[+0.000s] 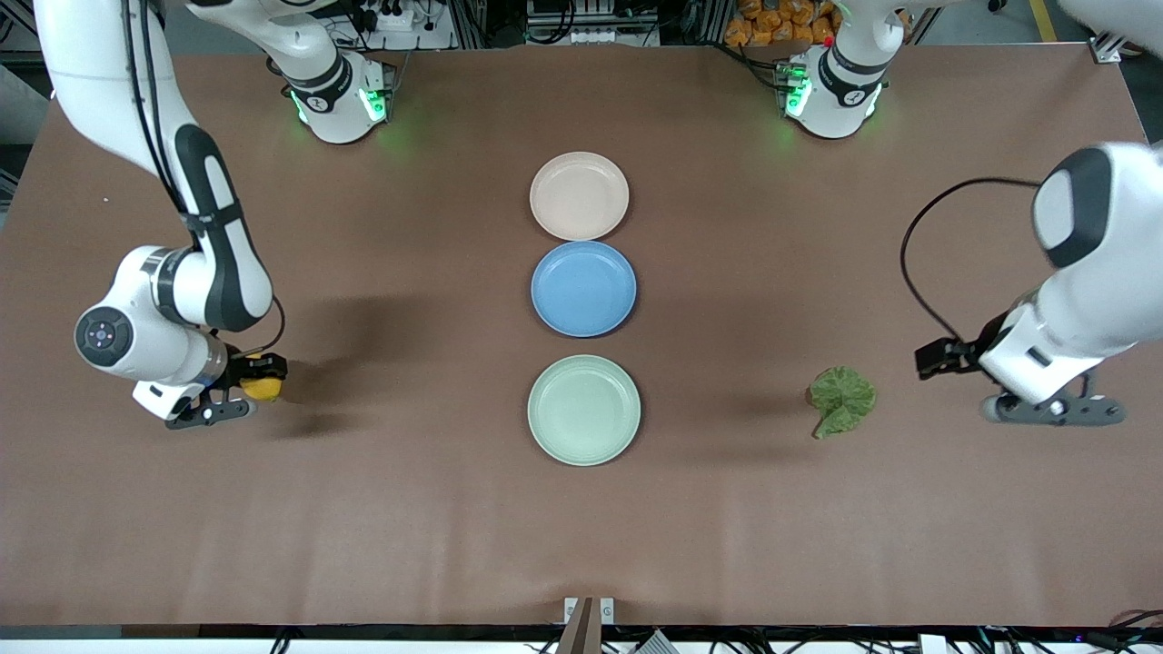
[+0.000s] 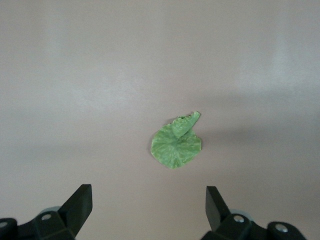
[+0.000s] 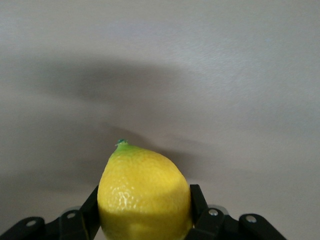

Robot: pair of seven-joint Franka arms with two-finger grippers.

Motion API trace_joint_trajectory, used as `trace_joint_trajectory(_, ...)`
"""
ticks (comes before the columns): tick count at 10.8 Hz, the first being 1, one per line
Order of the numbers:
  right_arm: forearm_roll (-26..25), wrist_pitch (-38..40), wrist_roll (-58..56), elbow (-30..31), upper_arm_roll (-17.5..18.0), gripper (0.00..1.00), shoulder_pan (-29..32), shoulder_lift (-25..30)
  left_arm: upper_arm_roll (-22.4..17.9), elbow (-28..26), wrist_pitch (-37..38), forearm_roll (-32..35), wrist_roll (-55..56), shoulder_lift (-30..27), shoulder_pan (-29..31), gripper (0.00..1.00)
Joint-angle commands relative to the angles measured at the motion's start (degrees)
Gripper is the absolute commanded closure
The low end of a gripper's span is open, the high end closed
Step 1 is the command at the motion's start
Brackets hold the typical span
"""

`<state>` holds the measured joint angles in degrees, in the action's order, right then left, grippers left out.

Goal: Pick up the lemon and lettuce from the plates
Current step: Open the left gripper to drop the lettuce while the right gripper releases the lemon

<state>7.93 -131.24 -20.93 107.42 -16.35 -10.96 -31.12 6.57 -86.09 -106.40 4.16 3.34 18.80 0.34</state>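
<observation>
Lettuce [image 1: 842, 400], limp and light, lies beside the spread left gripper [image 2: 149, 207]; right gripper [image 3: 145, 215] pinches the firm lemon [image 3: 144, 192] mid-body.

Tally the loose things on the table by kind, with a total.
Plates: 3, beige plate, blue plate, mint green plate, all empty.
Lemon: 1, in the right gripper.
Lettuce: 1, lying on the table.
Total: 5.
</observation>
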Motion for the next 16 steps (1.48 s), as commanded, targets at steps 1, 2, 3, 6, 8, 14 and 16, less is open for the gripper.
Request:
trace_joint_trajectory(1,0.1,0.7,-1.7,-4.7,0.8,0.26,1.8,-3.7,0.2,0.1,4.0,1.0,-1.0,-5.3,0.3,0.0)
trace_joint_trajectory(2,0.1,0.8,-1.4,-4.6,0.8,0.1,1.8,-3.7,0.6,0.1,5.4,1.0,-1.0,-7.2,0.3,0.0)
trace_joint_trajectory(3,0.1,0.9,-1.5,-4.7,0.8,0.03,1.9,-3.6,0.6,0.1,6.9,0.9,-1.0,-8.8,0.3,0.0)
trace_joint_trajectory(6,0.1,1.4,-1.5,-6.7,0.8,0.0,1.8,-3.1,0.8,0.1,8.8,0.9,-1.1,-11.6,0.3,0.0)
trace_joint_trajectory(8,0.2,3.0,-1.4,-7.6,0.8,0.0,1.7,-2.5,1.0,0.1,11.4,0.1,-1.1,-12.6,0.4,0.0)
trace_joint_trajectory(14,-0.2,8.2,-1.4,-7.1,4.3,0.0,5.4,5.4,0.9,0.2,15.0,-1.7,-1.1,-15.9,0.4,0.0)
trace_joint_trajectory(16,-0.9,9.2,-1.1,-7.0,10.5,0.0,12.1,7.7,0.6,0.2,15.3,-3.1,-1.1,-16.2,0.6,0.0)
